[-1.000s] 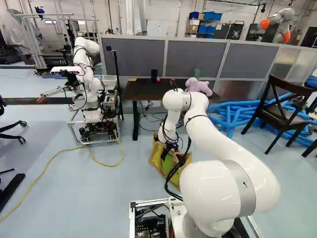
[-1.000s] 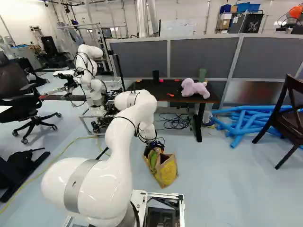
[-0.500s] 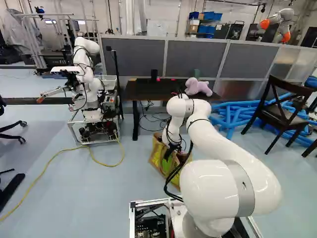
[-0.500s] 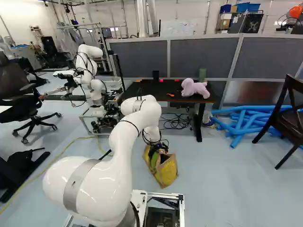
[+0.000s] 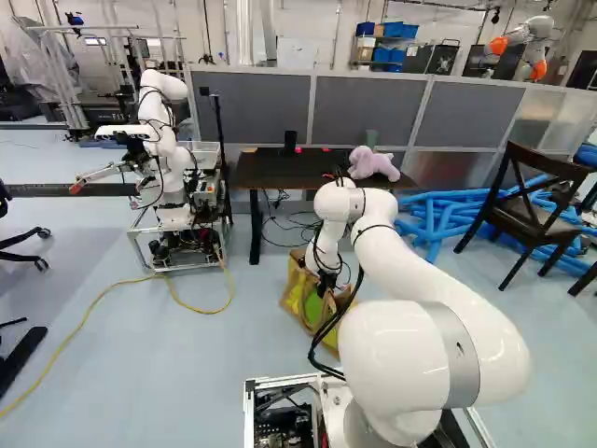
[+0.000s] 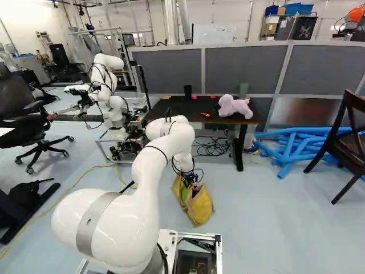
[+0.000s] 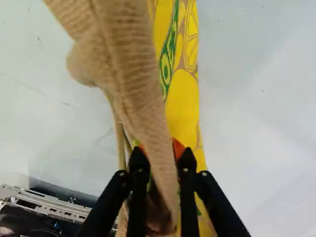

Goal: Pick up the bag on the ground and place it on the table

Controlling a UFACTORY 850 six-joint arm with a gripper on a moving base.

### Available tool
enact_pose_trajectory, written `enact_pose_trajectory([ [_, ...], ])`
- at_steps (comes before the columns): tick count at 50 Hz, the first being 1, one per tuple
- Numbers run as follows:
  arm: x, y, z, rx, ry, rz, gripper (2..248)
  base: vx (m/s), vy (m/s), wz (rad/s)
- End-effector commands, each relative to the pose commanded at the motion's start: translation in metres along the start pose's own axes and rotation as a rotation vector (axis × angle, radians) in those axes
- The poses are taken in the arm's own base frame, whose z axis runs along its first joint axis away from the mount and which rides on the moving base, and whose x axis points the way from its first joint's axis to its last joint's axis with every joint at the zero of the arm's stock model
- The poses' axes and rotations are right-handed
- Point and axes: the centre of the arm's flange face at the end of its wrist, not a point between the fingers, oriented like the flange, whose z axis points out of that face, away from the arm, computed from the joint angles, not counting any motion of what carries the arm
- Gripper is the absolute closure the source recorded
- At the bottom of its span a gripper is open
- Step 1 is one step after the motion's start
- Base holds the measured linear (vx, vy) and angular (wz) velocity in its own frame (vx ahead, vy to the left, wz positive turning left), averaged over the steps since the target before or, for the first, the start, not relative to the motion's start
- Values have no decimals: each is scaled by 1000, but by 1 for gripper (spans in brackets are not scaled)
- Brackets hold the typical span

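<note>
Down on the floor, on the near side of the table (image 6: 170, 107), sits the bag (image 6: 201, 208), tan with a yellow and green print, leaning a little. It's still waiting to go up. The white arm (image 5: 429, 322) bends down short of the table, its end effector (image 5: 324, 284) right down at the bag's top. Seen from the wrist, the end effector (image 7: 162, 160) has its two fingers closed in on the bag's tan handle (image 7: 129, 61), held apart just by the handle's width, one finger on each side.

Up on the table, toward its right end, there's a pinkish plush toy (image 6: 234, 107), with a green cylinder (image 6: 244, 89) near the table's back edge and a dark one (image 6: 187, 91) further left. A tangle of black cables (image 6: 212, 147) lies on the floor beneath the table. Right of the table are some blue tubes (image 6: 291, 148) in a heap, and past those a dark wooden chair (image 5: 534, 219). Left of the table stands another robot (image 5: 163, 140), and a yellow cable (image 5: 101, 299) snakes across the floor nearer than the table. Behind the table runs a grey partition (image 6: 245, 68).
</note>
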Motion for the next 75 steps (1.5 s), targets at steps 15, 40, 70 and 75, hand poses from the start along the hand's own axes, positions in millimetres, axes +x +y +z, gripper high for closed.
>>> enact_pose_trajectory([
  [15,0,0,0,0,0,0,229,0,0,0],
  [40,-1,3,-32,2,0,12,229,0,0,0],
  [70,-4,4,-77,8,4,61,229,0,0,0],
  [75,-5,3,-85,9,4,71,229,0,0,0],
])
